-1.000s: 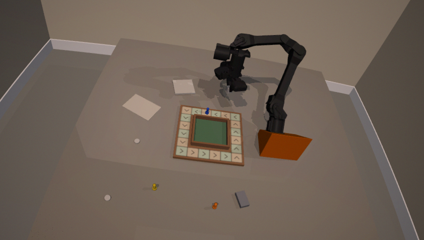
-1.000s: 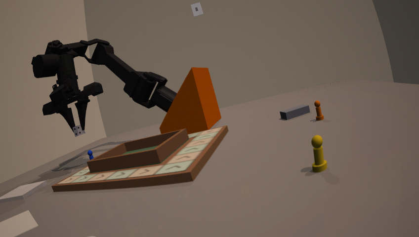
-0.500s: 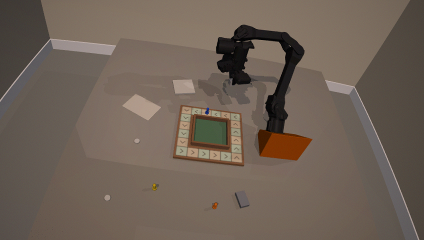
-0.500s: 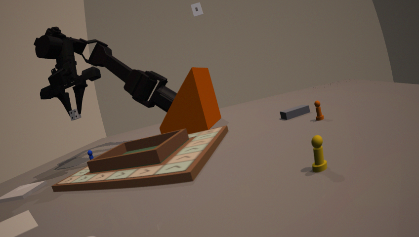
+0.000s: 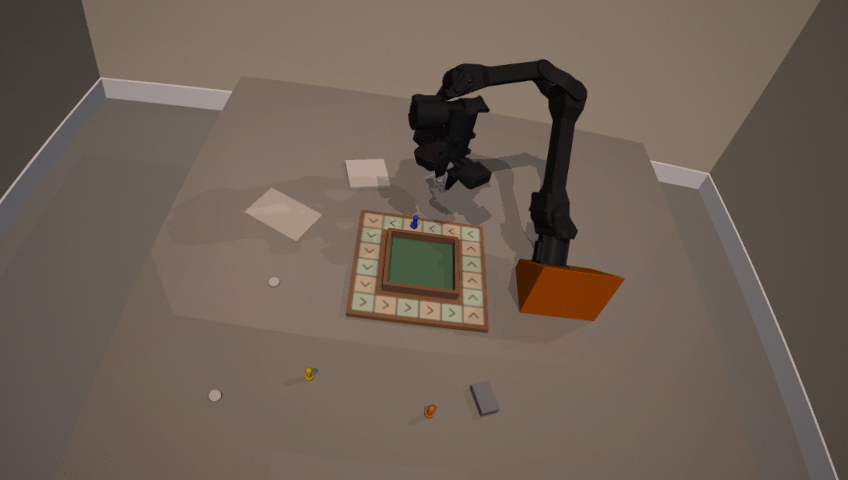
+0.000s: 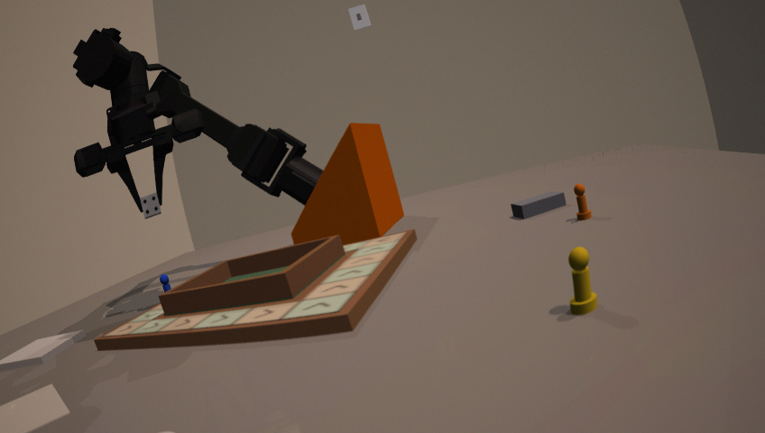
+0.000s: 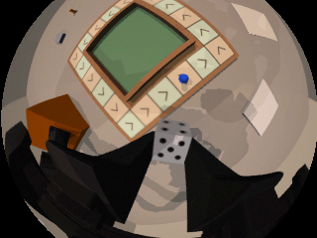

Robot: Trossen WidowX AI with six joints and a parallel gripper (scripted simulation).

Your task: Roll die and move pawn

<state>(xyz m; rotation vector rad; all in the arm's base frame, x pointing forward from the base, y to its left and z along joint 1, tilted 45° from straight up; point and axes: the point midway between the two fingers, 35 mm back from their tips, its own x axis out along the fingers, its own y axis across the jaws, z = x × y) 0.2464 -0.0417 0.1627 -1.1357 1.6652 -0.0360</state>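
Note:
My gripper (image 6: 151, 206) (image 7: 171, 139) is shut on the grey die (image 5: 440, 182) (image 6: 152, 205) (image 7: 169, 148), held in the air well above the table, behind the board's back edge. The die shows four pips to the exterior view and five on one face in the wrist view. The board (image 5: 417, 324) (image 6: 225, 338) carries a ring of arrowed squares around the brown-walled dice tray (image 5: 419, 290) (image 6: 230, 300), whose green floor (image 5: 420, 263) (image 7: 141, 47) is empty. The blue pawn (image 5: 414, 222) (image 6: 164, 281) (image 7: 183, 78) stands upright on the back row, on the third square from the left in the top view.
An orange block (image 5: 565, 294) (image 6: 343, 198) stands by the arm's base, right of the board. Two pale flat pieces (image 5: 367, 173) (image 5: 282, 215) lie behind and left. A yellow pawn (image 5: 308, 374), orange pawn (image 5: 429, 411), grey block (image 5: 484, 398) and two white discs (image 5: 273, 281) (image 5: 214, 395) lie around.

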